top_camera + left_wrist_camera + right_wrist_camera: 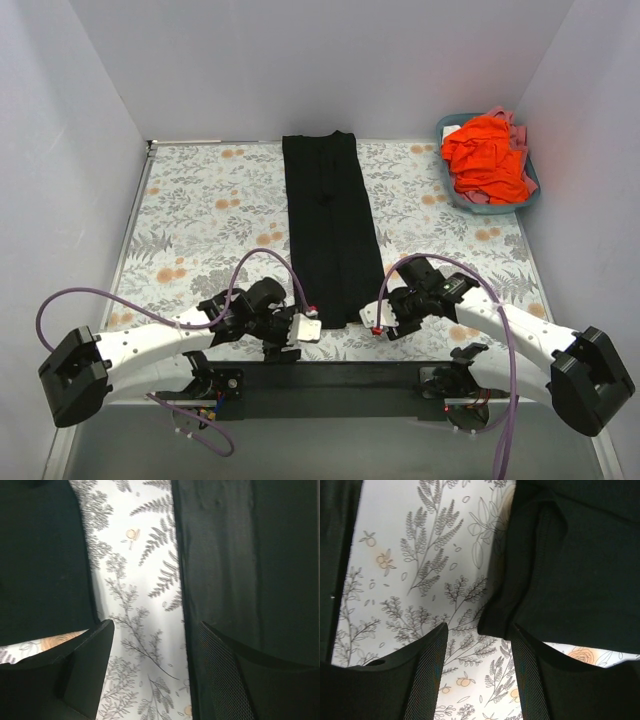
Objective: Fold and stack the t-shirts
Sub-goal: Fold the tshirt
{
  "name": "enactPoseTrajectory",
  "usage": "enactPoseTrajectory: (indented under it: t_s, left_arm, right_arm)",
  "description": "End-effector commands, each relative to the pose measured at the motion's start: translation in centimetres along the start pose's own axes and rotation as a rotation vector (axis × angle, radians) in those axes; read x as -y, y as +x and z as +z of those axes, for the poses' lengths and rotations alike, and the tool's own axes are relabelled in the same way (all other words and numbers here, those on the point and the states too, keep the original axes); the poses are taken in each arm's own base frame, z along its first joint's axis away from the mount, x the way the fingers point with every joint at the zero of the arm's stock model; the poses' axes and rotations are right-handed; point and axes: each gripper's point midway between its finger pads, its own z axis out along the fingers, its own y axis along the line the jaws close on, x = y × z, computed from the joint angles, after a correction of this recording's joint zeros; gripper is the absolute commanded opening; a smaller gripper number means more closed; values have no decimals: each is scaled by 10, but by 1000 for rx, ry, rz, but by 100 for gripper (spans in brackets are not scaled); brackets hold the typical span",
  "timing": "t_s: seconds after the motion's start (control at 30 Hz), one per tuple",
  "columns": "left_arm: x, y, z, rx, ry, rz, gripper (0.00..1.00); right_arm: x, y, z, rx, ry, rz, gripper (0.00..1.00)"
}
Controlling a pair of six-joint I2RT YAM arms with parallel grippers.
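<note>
The black t-shirt (325, 225) lies folded into a long narrow strip down the middle of the floral table, from the back wall to near the front edge. My left gripper (308, 329) is open and empty at the strip's near left corner; in the left wrist view the shirt's corner lies at the left finger's tip. My right gripper (377, 324) is open and empty at the near right corner; a corner of the shirt (560, 570) lies just ahead of its right finger (535, 680). The orange-red shirt (487, 158) is heaped with pink cloth (516, 127) in the basket.
The teal plastic basket (450, 190) stands at the back right corner against the wall. White walls close in the table on three sides. A black base bar (330, 375) runs along the near edge between the arm bases. Purple cables loop over both arms.
</note>
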Motion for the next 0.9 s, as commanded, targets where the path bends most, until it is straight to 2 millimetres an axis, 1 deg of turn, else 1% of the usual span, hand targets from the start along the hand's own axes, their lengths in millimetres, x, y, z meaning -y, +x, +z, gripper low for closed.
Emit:
enactPoseTrajectory:
  t_s: [0.0, 0.2, 0.23, 0.27, 0.3, 0.37, 0.4, 0.47, 0.5, 0.57, 0.6, 0.63, 0.67, 0.7, 0.73, 0.8, 0.83, 0.87]
  left_arm:
    - [-24, -22, 2, 73, -103, 28, 67]
    - [-23, -18, 4, 74, -107, 24, 67]
    - [-21, -15, 5, 69, -107, 24, 67]
    - [-23, -15, 4, 70, -114, 28, 67]
    - [-23, -14, 4, 69, -116, 35, 67]
    - [-23, -10, 6, 55, -115, 36, 67]
    - [-24, -9, 6, 51, -116, 36, 66]
    - [-25, -8, 7, 44, -121, 37, 66]
    - [-26, -8, 8, 43, -121, 43, 66]
    - [-26, -9, 8, 46, -119, 63, 65]
    - [-26, -6, 9, 40, -113, 65, 64]
    - [-26, -6, 10, 39, -114, 79, 63]
    - [-28, -6, 11, 38, -117, 87, 60]
    - [-29, -5, 12, 36, -120, 93, 58]
    - [-29, -4, 14, 33, -117, 99, 56]
    - [-34, -7, 17, 43, -129, 113, 50]
    - [-35, -2, 20, 23, -125, 105, 47]
    - [-38, -3, 22, 25, -130, 121, 43]
  right_arm:
    - [23, -3, 5, 7, 67, -69, 59]
    - [18, 5, 15, -8, 45, -44, 59]
    - [17, 6, 16, -9, 41, -44, 59]
    - [14, 10, 18, -21, 36, -37, 59]
    - [17, 11, 20, -23, 53, -43, 59]
    - [14, 19, 24, -45, 40, -22, 58]
    - [16, 19, 25, -47, 39, -14, 56]
    - [13, 25, 29, -64, 14, 33, 52]
    - [15, 26, 28, -68, 13, 47, 46]
    - [13, 29, 30, -76, -4, 67, 36]
    - [12, 30, 31, -80, -9, 72, 25]
    - [11, 31, 31, -85, -10, 76, 19]
    - [11, 31, 30, -85, -10, 76, 13]
    - [12, 30, 30, -83, -7, 73, 2]
    - [14, 29, 28, -80, 2, 74, 1]
    - [14, 27, 27, -73, 2, 78, 1]
    - [17, 25, 25, -67, 8, 81, 1]
    - [17, 24, 24, -66, 6, 82, 1]
